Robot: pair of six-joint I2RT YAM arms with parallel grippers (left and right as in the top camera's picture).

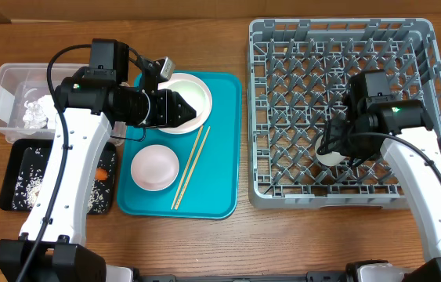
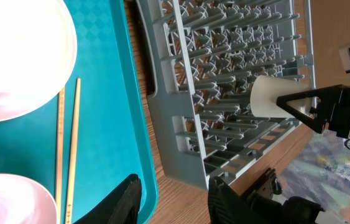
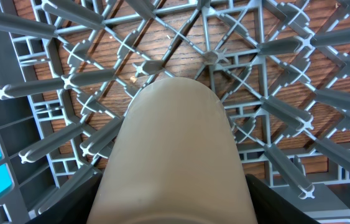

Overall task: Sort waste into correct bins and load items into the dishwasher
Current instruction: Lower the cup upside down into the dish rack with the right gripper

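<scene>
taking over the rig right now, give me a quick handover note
Left gripper: open, empty, over the teal tray near the white dish.
Right gripper: shut on the small cup, low among the dish rack pegs, not released.
Done: napkin in clear tub; rice and carrot in black tray.
Left: seat cup, then load white dish, pink bowl, chopsticks.

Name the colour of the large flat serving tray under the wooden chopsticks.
Teal. The large flat plastic serving tray shows best in the overhead view.

No writing, label, brand or number is legible on anything here.
</scene>
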